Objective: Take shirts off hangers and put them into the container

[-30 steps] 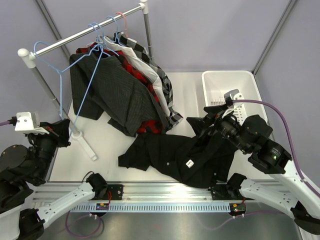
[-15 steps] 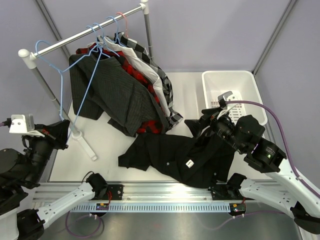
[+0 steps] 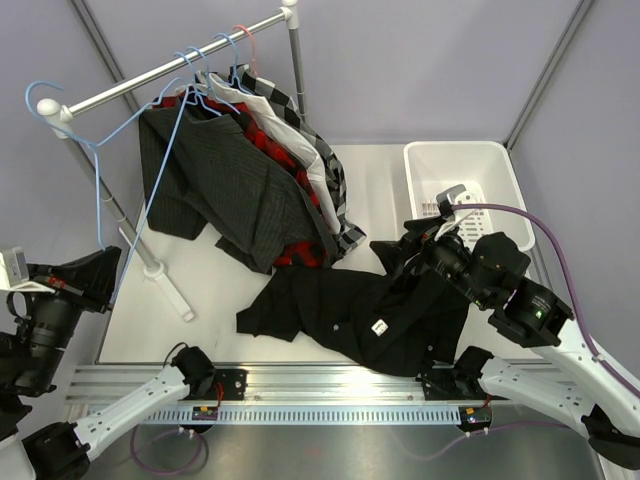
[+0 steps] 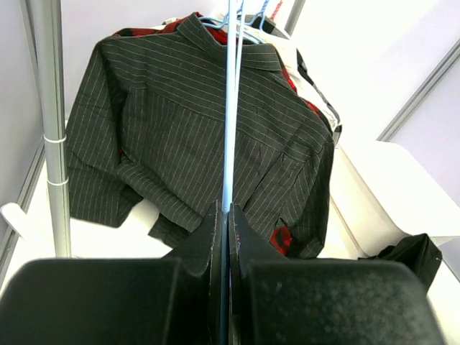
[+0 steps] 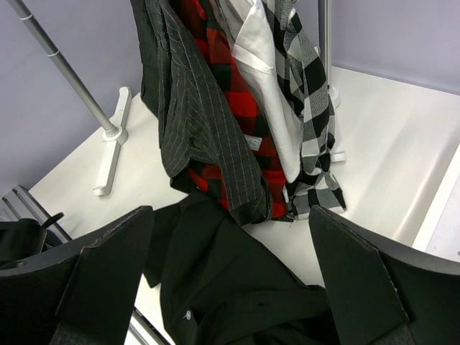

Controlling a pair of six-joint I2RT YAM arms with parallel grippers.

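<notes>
Two arms sit well apart, each on its own side of the clothes rail (image 3: pixel 130 77). The left arm is drawn far back, out past the rail's left end, with its wrist pointing toward the rail. The left gripper (image 3: pixel 105 265) has its jaws pressed together on the thin wire of an empty light-blue hanger (image 3: pixel 98 200). The hanger's hook lies just beside the rail's left end cap (I cannot tell if it touches).

The right arm reaches in low, to the right of the rail and in front of it. The right gripper (image 3: pixel 395 250) has its fingers (image 5: pixel 108 266) spread wide and holds nothing; it hangs over the black shirt (image 3: pixel 350 310), which lies crumpled on the table in front of the rail. The container (image 3: pixel 470 170) stands to the right of the rail.

The left wrist view shows the clamp on the wire (image 4: pixel 228 108), with the pinstriped shirt (image 4: pixel 201 122) behind it. The right wrist view separates the shirts hanging under the rail: pinstriped, then the plaid shirt (image 5: pixel 215 93), the white shirt (image 5: pixel 266 93) and the checked shirt (image 5: pixel 305 93).
</notes>
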